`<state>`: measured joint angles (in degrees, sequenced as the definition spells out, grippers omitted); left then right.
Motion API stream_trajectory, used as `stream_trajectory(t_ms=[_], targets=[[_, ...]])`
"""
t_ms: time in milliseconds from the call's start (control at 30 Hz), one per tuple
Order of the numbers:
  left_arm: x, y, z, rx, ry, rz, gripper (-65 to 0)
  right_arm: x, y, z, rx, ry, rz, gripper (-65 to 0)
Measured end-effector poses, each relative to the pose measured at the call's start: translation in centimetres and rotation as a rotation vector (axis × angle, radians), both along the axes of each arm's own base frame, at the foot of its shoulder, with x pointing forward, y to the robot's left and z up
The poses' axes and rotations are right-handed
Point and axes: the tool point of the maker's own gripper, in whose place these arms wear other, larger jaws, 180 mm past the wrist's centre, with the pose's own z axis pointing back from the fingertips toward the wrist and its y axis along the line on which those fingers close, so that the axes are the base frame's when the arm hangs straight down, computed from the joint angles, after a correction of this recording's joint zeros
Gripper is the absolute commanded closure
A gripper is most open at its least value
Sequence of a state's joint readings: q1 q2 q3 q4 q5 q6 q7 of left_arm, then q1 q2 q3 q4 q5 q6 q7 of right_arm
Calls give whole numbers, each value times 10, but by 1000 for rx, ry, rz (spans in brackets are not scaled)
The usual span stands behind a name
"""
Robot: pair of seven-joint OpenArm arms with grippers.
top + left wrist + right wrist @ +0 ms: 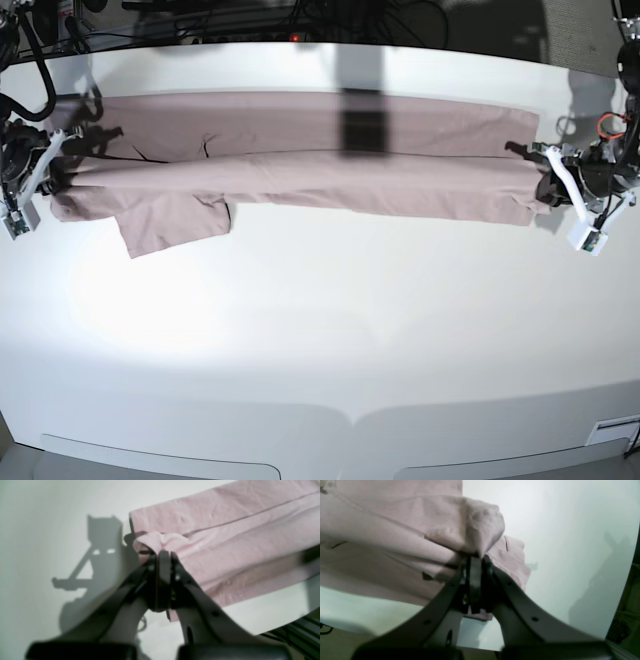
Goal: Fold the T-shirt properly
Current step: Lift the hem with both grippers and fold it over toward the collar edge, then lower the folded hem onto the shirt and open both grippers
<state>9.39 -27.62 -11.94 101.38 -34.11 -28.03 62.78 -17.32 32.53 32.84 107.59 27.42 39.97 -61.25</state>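
T-shirt (pixel 300 170) between clamped grippers

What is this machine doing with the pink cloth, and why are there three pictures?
It is a robot with two arms, and three cameras watch it. One picture looks down on the whole white table from in front. The other two come from small cameras on each arm's wrist, so you see the dark fingers up close.

The long pink cloth is a T-shirt, lying stretched across the far part of the table. The left gripper, on the right side of the wide picture, has its fingers pinched shut on one end of the shirt. The right gripper, on the left side, pinches the other end, where a sleeve sticks out toward us. Together the arms hold the shirt's ends so they can fold it.
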Motion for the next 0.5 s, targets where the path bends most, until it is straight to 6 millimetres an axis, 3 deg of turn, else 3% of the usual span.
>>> stream_trajectory(t_ms=[167,367,500], targets=[[-5,0,-3,-3,9,1,0,0,-2,3,-7,-5,-6,0],[-4,-1,-2,-4,4,1,0,2,9,21,-45,-45,39,0],[-7,0,-5,3,22,0,0,-9,11,16,-54,-12,48,0]])
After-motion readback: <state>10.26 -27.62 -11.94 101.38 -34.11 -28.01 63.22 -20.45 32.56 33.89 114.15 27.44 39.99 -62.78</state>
